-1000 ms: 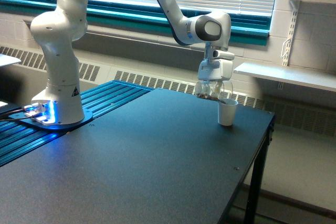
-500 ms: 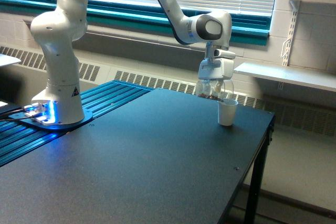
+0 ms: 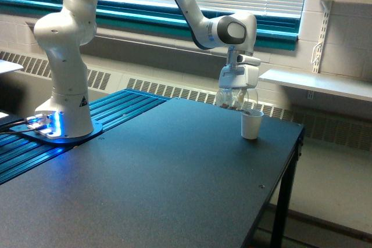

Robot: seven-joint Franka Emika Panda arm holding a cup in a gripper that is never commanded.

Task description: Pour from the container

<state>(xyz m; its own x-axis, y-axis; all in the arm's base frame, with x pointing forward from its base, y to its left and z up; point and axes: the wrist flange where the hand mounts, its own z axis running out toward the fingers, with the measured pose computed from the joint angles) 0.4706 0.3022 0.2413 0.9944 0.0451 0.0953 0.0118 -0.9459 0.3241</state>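
Window blinds and a radiator run behind a dark bench [image 3: 174, 166], and the hand [image 3: 235, 92] hangs over its far right portion, pinching the container [image 3: 232, 100], a clear cup with brown bits showing through. It's tipped toward three o'clock, lip just over the white paper cup [image 3: 250, 124], surely so the grains drop straight in. That cup sits near the bench's right edge, little margin there; wide open surface lies toward seven o'clock.

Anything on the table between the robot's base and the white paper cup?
Nothing: in the exterior view the dark table is bare between the robot base and the white paper cup.
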